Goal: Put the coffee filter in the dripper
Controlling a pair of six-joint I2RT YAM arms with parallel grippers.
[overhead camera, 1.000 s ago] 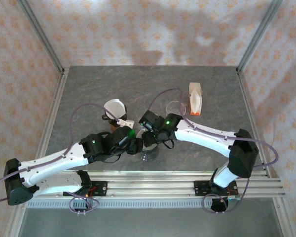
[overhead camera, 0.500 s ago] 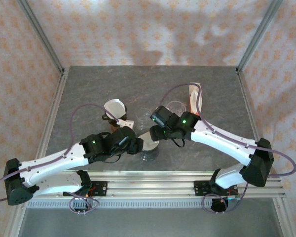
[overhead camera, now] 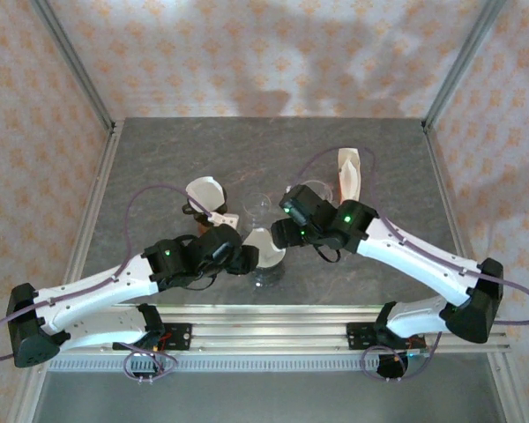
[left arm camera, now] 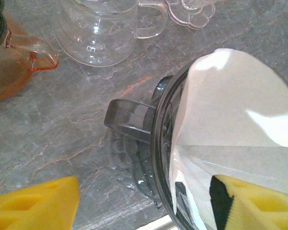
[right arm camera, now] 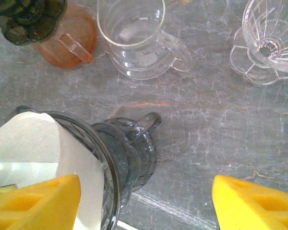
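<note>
The filter (left arm camera: 230, 120) sits open inside the smoky grey dripper (left arm camera: 132, 117), its white paper lining the bowl and rising a little above the rim. The dripper stands upright on the table (overhead camera: 159, 159), near the front edge and between the two arms, with its handle towards the far side.

The left fingers (left arm camera: 36, 203) are spread wide and hold nothing. In the left wrist view one finger hangs over bare table, clear of the dripper's foot. The other is over the filter, at or just inside the paper's near edge; whether it touches cannot be told.

The right fingers (right arm camera: 252, 201) are also wide apart and empty. In the right wrist view one finger is over bare table to the side of the dripper. The other lies over the filter's white paper, and contact cannot be judged there either. From above, both arms meet at the dripper, the left from its left side and the right from behind and to its right.

Beyond the dripper stands a clear glass jug (right arm camera: 134, 38). Just beside it is an amber pot (right arm camera: 69, 40) under a dark green dripper (right arm camera: 24, 17). A third, clear dripper (right arm camera: 269, 43) stands further right, apart from the jug. A white and orange pack (overhead camera: 350, 176) stands upright towards the far right of the table.
</note>
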